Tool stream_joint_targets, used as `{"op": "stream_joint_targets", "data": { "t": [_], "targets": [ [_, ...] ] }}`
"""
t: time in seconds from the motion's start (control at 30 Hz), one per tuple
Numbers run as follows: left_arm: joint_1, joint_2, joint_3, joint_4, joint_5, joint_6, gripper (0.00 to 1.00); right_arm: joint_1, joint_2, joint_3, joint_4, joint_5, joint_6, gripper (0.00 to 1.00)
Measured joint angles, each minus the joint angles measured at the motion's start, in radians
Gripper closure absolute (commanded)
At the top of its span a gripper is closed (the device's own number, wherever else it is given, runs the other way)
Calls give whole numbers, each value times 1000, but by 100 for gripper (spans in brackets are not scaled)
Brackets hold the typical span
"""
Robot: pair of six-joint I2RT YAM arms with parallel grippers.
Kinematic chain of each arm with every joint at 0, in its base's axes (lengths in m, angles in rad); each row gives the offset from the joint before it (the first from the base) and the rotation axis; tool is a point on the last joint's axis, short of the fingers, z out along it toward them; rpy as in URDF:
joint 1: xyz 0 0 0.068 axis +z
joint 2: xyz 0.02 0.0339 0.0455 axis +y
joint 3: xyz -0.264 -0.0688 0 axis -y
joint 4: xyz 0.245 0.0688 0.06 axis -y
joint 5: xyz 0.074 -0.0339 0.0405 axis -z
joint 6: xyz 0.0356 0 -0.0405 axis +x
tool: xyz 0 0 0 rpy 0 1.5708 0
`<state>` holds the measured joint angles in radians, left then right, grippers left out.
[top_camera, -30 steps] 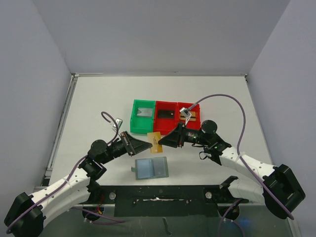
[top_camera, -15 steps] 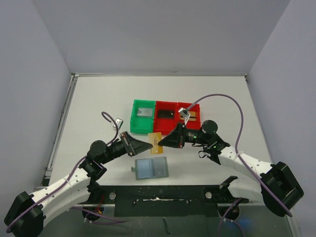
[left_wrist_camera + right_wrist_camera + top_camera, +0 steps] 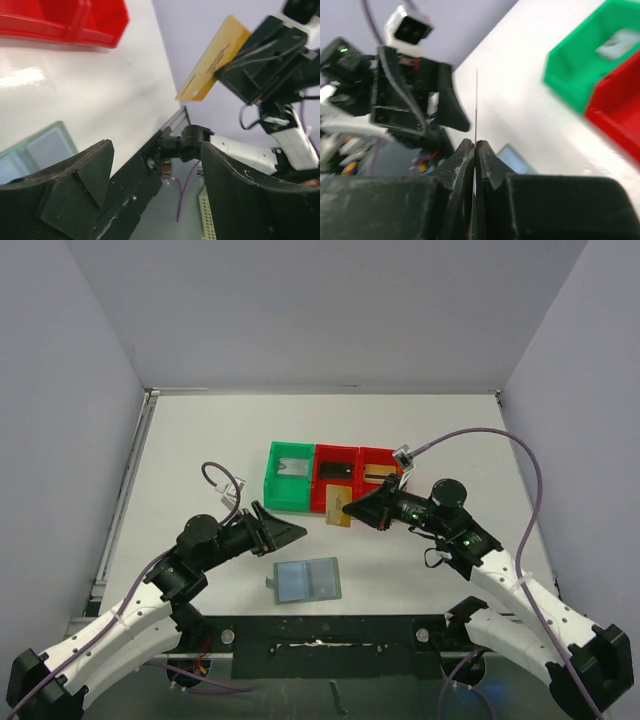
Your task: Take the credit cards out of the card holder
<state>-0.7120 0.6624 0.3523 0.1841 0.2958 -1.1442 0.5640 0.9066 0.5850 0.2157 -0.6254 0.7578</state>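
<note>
Credit card [image 3: 338, 508], gold, clamped between right gripper [image 3: 349, 508] fingers, held above desk [image 3: 200, 440] beside red bins [image 3: 322, 480]. Left gripper [image 3: 292, 532] fingers apart, empty. Card holder [image 3: 307, 580] lies open near desk's near edge, centre.

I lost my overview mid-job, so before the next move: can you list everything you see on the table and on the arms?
credit cards: four seen, one in each bin and one gold-tan, held off the table by the middle bin's front
card holder: one, pale blue-grey, lying open near the arm bases
green bin: one, left end of the bin row
grey card: one, inside the green bin
red bins: two, right of the green bin
dark card: one, in the middle bin
tan card: one, in the right bin
table: one, white
cables: two, purple, one along each arm
left gripper: open, empty, left of the held card
right gripper: shut on a credit card
</note>
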Motion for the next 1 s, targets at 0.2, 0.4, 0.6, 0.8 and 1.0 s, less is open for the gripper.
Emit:
{"op": "stream_joint_targets", "data": {
  "t": [0.2, 0.4, 0.6, 0.8, 1.0],
  "targets": [
    [0, -29, 150, -332, -117, 144, 29, -7, -146, 23, -201, 324, -281, 100],
    [0, 9, 258, -586, -231, 272, 29, 6, -106, 60, -381, 611, -649, 100],
    [24, 87, 344, -713, -325, 377, 28, 6, 36, 103, -432, 743, -920, 100],
    [246, 113, 352, -745, -275, 470, 27, -24, 186, 164, -442, 729, -1108, 100],
    [476, 102, 352, -743, -178, 557, 26, -74, 319, 236, -433, 674, -1232, 100]
  ]
}}
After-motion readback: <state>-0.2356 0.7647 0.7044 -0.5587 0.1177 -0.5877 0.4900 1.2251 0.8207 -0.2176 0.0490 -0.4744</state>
